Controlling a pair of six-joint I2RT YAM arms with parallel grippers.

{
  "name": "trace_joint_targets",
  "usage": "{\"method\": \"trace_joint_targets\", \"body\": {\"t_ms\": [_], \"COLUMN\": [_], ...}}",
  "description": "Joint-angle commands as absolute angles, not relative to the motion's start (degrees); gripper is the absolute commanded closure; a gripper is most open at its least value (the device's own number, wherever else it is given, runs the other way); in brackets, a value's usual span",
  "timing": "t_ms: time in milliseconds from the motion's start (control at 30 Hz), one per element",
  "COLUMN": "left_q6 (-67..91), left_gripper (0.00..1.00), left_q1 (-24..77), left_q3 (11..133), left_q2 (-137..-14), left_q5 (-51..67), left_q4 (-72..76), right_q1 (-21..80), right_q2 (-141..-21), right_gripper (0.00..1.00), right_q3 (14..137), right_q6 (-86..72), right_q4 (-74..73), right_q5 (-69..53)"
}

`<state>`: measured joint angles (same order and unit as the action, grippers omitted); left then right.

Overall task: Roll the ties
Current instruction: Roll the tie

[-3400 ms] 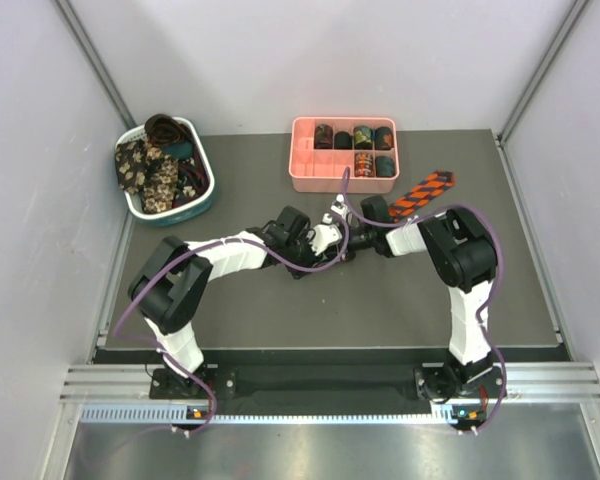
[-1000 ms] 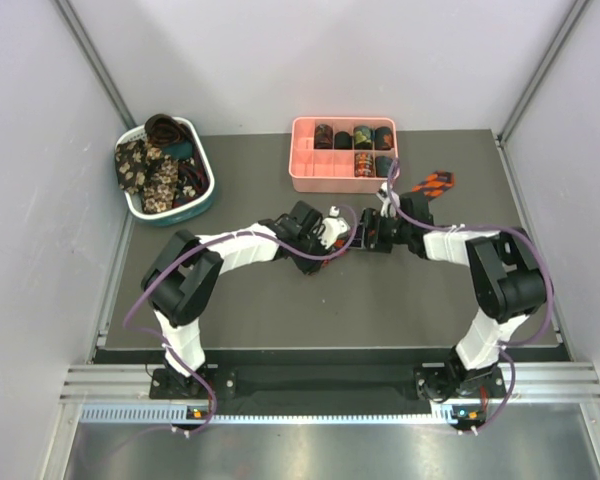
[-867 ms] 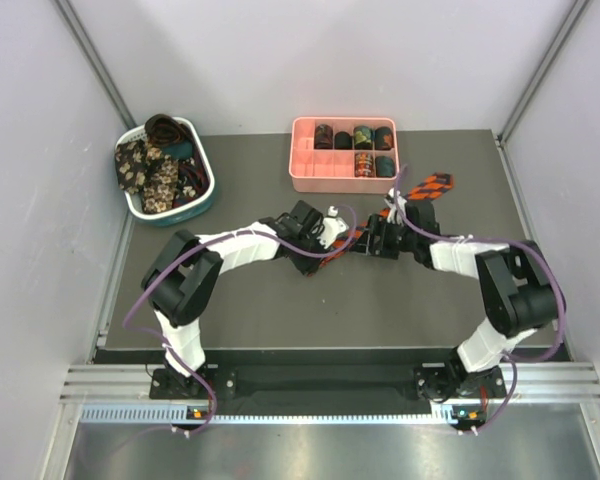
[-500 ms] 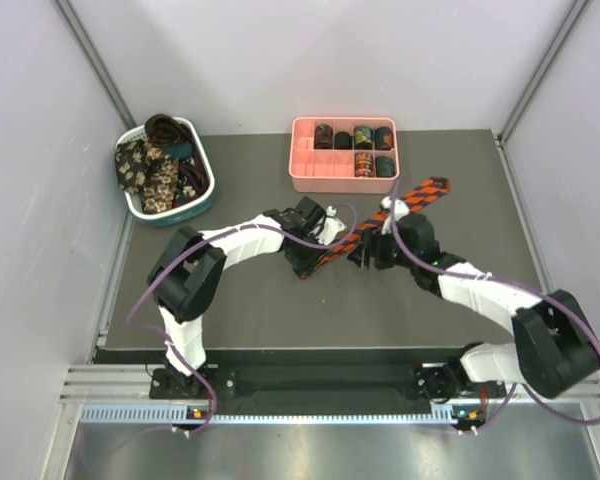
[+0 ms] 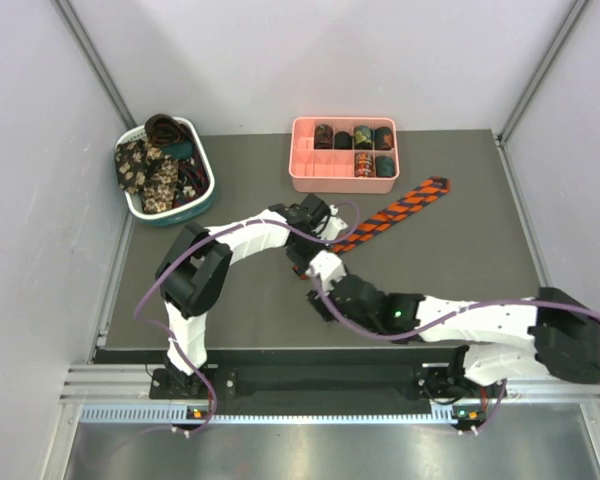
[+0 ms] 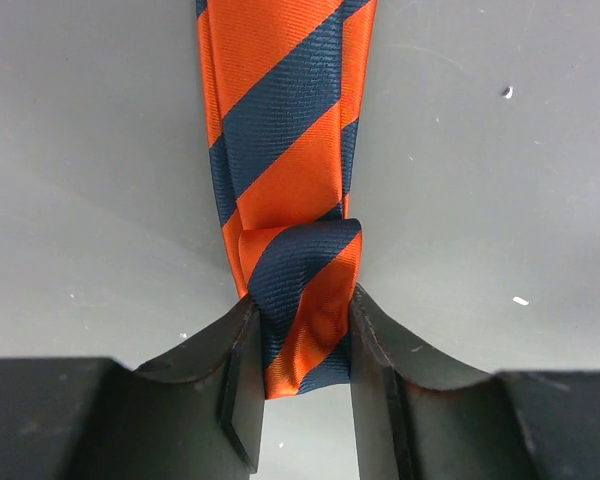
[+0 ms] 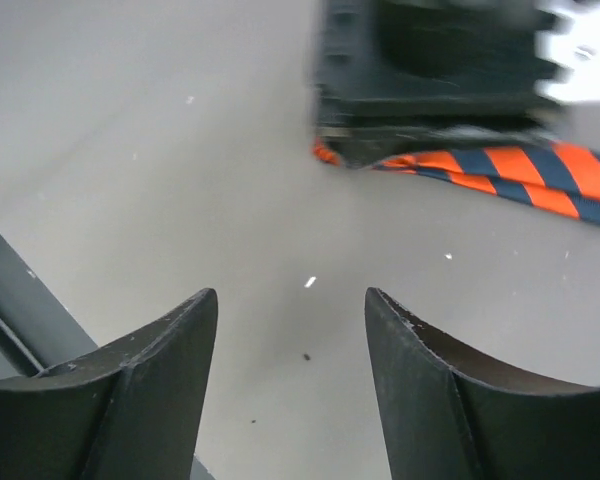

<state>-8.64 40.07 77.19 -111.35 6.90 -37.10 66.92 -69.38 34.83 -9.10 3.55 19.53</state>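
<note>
An orange-and-dark diagonal-striped tie lies stretched flat across the mat, from the far right down to the middle. My left gripper is shut on its folded narrow end. In the left wrist view the folded end sits between the fingers, and my left gripper rests on the mat. My right gripper is open and empty, low over the mat just in front of the left one. In the right wrist view my right gripper faces the tie and holds nothing.
A pink compartment tray at the back centre holds several small coiled ties. A white-and-teal basket at the back left holds floral and dark ties. The right arm lies low across the front of the mat.
My right arm let go near the tie's middle and swung down to the front centre, open. The tie now lies straight. My left gripper closed on the narrow end.
</note>
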Motion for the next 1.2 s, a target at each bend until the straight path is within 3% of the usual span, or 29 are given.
{"method": "trace_joint_targets", "body": {"t_ms": [0, 200, 600, 833, 1167], "left_q6": [-7.65, -7.30, -4.48, -3.78, -3.34], "left_gripper": [0.62, 0.62, 0.61, 0.59, 0.58], "left_q1": [40.08, 40.08, 40.08, 40.17, 40.17], "left_q3": [77.16, 79.01, 83.76, 87.09, 91.05], "left_q2": [-114.52, -115.75, -119.53, -122.16, -125.07], "left_q5": [5.27, 5.62, 6.33, 6.77, 6.33], "left_q4": [-45.61, -48.42, -55.71, -60.63, -65.38], "right_q1": [73.29, 80.06, 77.52, 75.50, 73.74], "right_q2": [-75.04, -96.36, -129.00, -135.08, -136.76], "right_gripper": [0.40, 0.43, 0.42, 0.41, 0.42], "right_q3": [42.77, 60.68, 96.74, 101.60, 99.06], "right_q6": [-2.91, 3.60, -1.30, -0.97, -2.99], "right_q4": [2.20, -8.16, -37.96, -42.18, -43.68], "right_q5": [30.65, 41.54, 57.56, 60.72, 59.77]}}
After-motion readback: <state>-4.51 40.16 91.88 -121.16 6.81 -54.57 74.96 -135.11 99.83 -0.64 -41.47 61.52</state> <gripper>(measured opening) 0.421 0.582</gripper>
